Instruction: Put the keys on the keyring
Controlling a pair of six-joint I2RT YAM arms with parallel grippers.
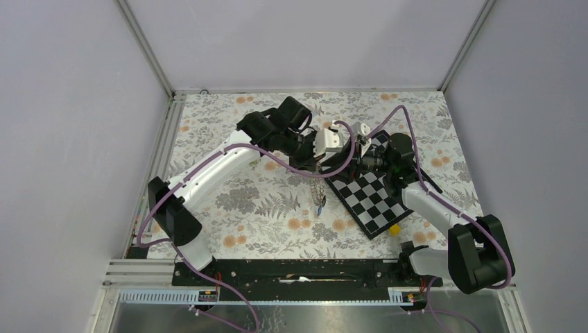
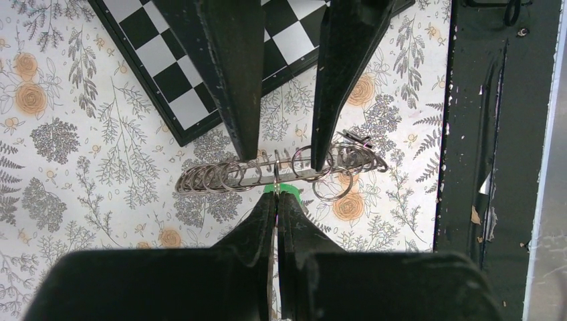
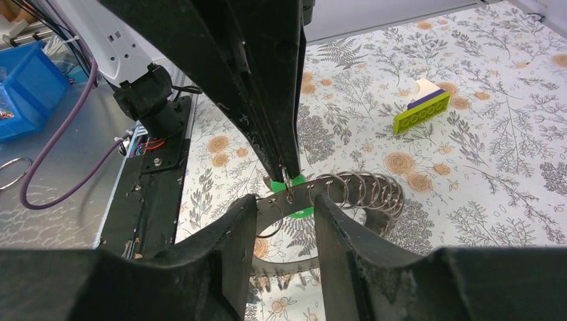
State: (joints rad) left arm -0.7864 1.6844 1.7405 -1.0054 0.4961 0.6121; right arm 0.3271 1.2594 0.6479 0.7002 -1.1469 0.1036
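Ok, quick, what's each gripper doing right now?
Left gripper: shut, on a thin loop of the silver chain of metal rings, beside the green plastic-headed key.
Right gripper: fingers apart astride that chain; grip cannot be told.

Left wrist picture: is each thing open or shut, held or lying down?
Silver metal keyring of many loops: held up in the air.
Left tool: shut, pinching one of its loops.
Right tool: open, fingertips at the keyring.
Bright green plastic key: beside the pinched loop, mostly hidden.
Black-and-white checkerboard: lying flat.

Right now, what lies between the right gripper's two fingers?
The keyring crosses that gap, with the green key right by it; both wrist views show it.
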